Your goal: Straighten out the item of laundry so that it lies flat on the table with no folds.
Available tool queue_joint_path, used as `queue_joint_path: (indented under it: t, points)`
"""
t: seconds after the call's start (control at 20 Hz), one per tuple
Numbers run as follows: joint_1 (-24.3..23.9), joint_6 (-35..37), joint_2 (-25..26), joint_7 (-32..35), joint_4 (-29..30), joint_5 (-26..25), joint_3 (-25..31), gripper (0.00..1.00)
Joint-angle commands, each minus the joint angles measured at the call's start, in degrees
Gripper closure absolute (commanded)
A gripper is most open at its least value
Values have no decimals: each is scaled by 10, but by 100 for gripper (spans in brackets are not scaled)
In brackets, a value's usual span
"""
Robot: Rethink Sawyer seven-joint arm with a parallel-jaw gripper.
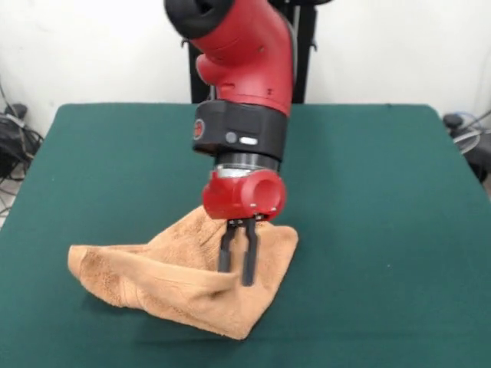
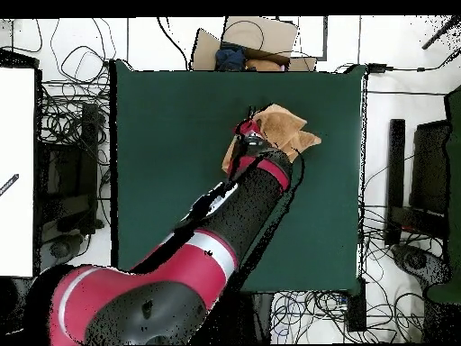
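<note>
The light orange-tan towel [image 1: 176, 287] lies crumpled on the green table [image 1: 383, 192], toward the near edge and left of centre. It is bunched into a raised ridge that runs from its left end up to my gripper [image 1: 236, 276]. The two black fingers [image 1: 248, 261] point down, close together, with a fold of towel pinched between them. In the overhead view the towel [image 2: 286, 128] shows near the table's [image 2: 162, 162] far edge, partly covered by my red and black arm [image 2: 257, 185], with the gripper showing at its end. No stripes or tag show.
A cardboard box [image 2: 257, 40] sits just past the table's far edge in the overhead view. Tangled cables [image 2: 67, 117] and black equipment [image 2: 423, 180] lie on the floor on both sides. The black pedestal [image 1: 303, 54] stands behind the table.
</note>
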Motion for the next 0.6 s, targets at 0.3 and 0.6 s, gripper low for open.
queue_joint_path:
  t: [0.3,0.6]
  points:
    - [-134,230,-128,144,-21,-352,255,0]
    - [-413,418,-211,-233,58,-298,617,0]
